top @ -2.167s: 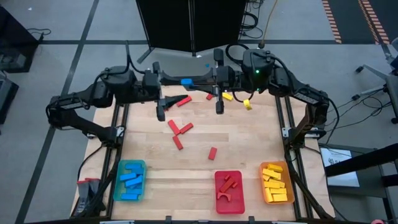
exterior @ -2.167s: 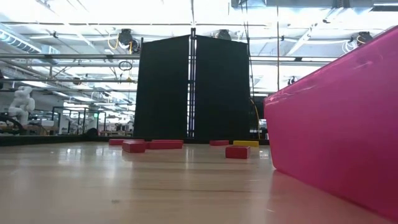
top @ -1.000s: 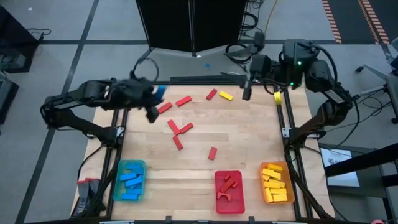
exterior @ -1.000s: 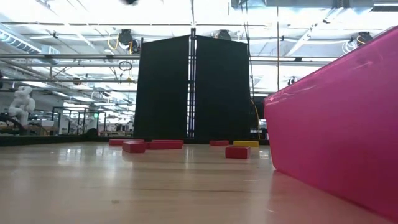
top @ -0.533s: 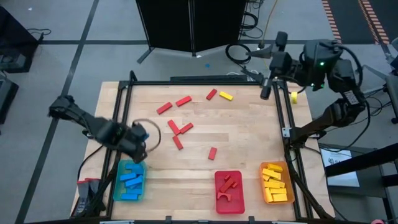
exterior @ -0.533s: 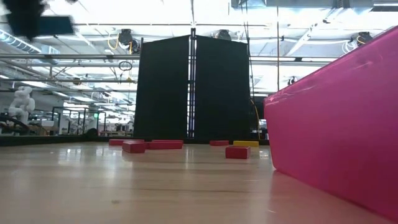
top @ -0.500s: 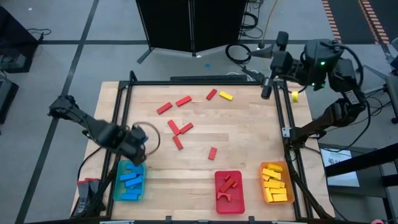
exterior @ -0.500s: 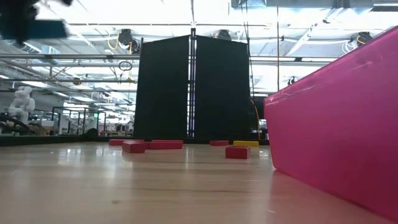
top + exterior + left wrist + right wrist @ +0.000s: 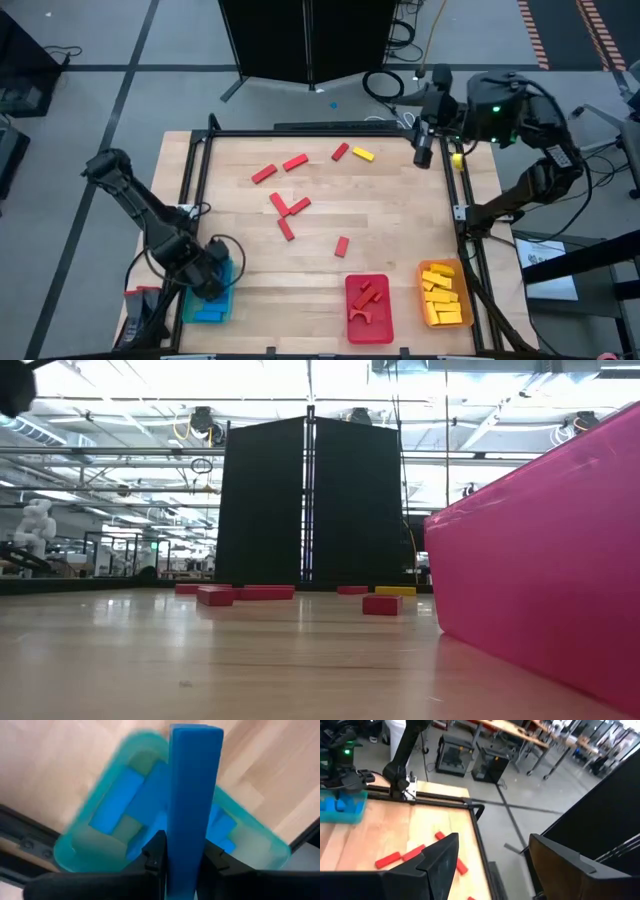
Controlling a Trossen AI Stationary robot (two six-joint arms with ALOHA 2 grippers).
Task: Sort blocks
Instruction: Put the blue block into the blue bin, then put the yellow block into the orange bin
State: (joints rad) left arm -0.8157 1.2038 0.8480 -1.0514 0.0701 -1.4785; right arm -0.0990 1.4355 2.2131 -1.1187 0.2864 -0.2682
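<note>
My left gripper (image 9: 208, 272) points down over the teal tray (image 9: 207, 312) at the table's near left and is shut on a long blue block (image 9: 194, 790). Several blue blocks (image 9: 117, 802) lie in that tray. Red blocks (image 9: 286, 205) lie scattered on the far half of the table, with one yellow block (image 9: 363, 155) among them. My right gripper (image 9: 422, 152) hangs high at the far right edge, open (image 9: 492, 857), with nothing between its fingers. My left gripper pinches the blue block's near end (image 9: 186, 851) between its two fingers (image 9: 156, 855), one on each long side. The fingers come from above and lie along the block. The block sticks out past them, pointing down, above the teal tray.
A red tray (image 9: 368, 318) with red pieces stands at the near middle, and its wall (image 9: 540, 560) fills the right of the low view. An orange tray (image 9: 444, 295) with yellow blocks stands at the near right. A black frame rail (image 9: 330, 127) runs along the far edge.
My left gripper has swung with the blue block from the table's far middle to its near left. It has come down over the teal tray and tipped to point down. My right gripper has drifted a little toward the right edge.
</note>
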